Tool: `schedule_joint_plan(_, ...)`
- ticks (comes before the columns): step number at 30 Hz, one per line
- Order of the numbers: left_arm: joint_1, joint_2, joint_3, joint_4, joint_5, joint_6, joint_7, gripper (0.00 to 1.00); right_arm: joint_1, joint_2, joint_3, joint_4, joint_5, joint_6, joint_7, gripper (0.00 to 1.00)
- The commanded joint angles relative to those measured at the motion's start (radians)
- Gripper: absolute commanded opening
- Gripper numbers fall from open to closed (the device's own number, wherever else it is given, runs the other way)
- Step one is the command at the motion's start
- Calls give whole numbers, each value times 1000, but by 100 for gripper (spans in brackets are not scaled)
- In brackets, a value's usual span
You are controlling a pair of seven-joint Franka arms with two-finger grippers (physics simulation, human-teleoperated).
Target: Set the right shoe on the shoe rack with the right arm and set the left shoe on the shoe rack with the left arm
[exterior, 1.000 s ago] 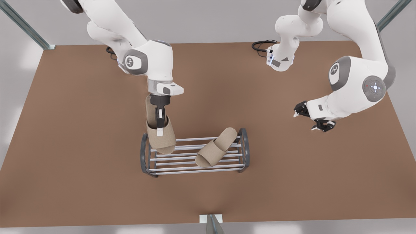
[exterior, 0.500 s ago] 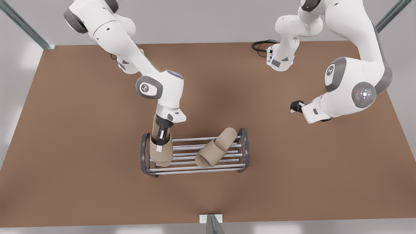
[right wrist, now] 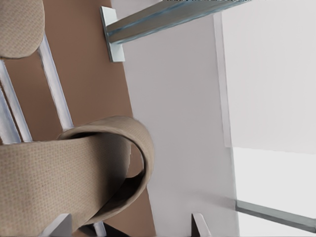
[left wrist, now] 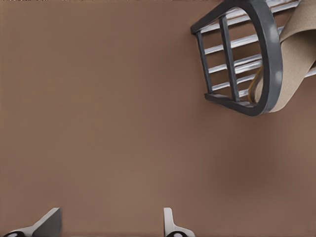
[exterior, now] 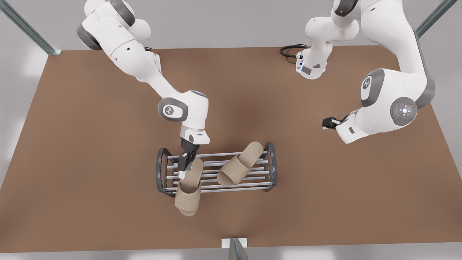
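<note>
The shoe rack (exterior: pixel 231 188) stands in the middle of the brown table. The left shoe (exterior: pixel 240 164), a beige slipper, lies slantwise on its bars toward the front view's right end. The right shoe (exterior: pixel 188 193) lies across the front bars, its toe hanging past the front rail. My right gripper (exterior: pixel 187 164) hovers at this slipper's heel, open; its wrist view shows the strap (right wrist: pixel 74 168), a rack bar (right wrist: pixel 54 89) and the gripper (right wrist: pixel 129 227) itself. My left gripper (exterior: pixel 327 123) waits at the front view's right, open (left wrist: pixel 109 224), facing the rack's end frame (left wrist: pixel 269 54).
A black cable (exterior: pixel 290 50) coils at the table's back edge. Metal posts stand at the back corners, and a bracket (exterior: pixel 234 243) is fixed at the middle of the front edge. Bare table (exterior: pixel 90 144) spreads on both sides of the rack.
The right arm came down and forward over the rack. The slipper went from hanging upright in its grip to lying over the front bars, and the fingers opened. The left arm moved forward slightly.
</note>
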Motion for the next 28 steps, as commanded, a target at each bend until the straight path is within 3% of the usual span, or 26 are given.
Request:
schedule_joint_plan(1, 0, 10, 1, 14, -1, -2, -95, 100, 2, 4, 0, -5, -25, 3, 220, 100)
schedule_joint_plan(11, 0, 37, 1, 42, -2, -1, -97, 100, 31, 16, 2, -54, -93, 3, 308, 100)
schedule_joint_plan(14, 0, 37, 1, 42, -2, -1, -95, 100, 31, -154, 42, -206, -64, -1, 300, 100)
schedule_joint_plan(16, 0, 40, 1, 42, -2, -1, -95, 100, 30, -309, 43, -209, 324, -20, 70, 100)
schedule_joint_plan(18, 0, 40, 1, 42, -2, -1, -95, 100, 27, -389, -131, -97, 832, -149, -230, 100)
schedule_joint_plan(21, 0, 30, 5, 50, 4, -8, -95, 100, 2, -448, -502, -25, 1404, -353, -304, 100)
schedule_joint_plan(22, 0, 21, 5, 56, 4, -18, -97, 100, -36, -409, -544, 82, 1432, -545, -310, 100)
schedule_joint_plan(24, 0, 18, 31, 73, 2, -64, -95, 100, -87, -295, -552, 228, 1434, -677, -307, 100)
schedule_joint_plan(25, 0, 20, 36, 71, 4, -76, -95, 100, -113, -232, -549, 314, 1444, -738, -304, 100)
schedule_joint_plan(26, 0, 21, 36, 71, 21, -96, -92, 100, -159, -204, -489, 366, 1444, -769, -298, 100)
schedule_joint_plan(28, 0, 24, 35, 71, 35, -148, -89, 100, -165, -284, -484, 245, 1446, -679, -283, 100)
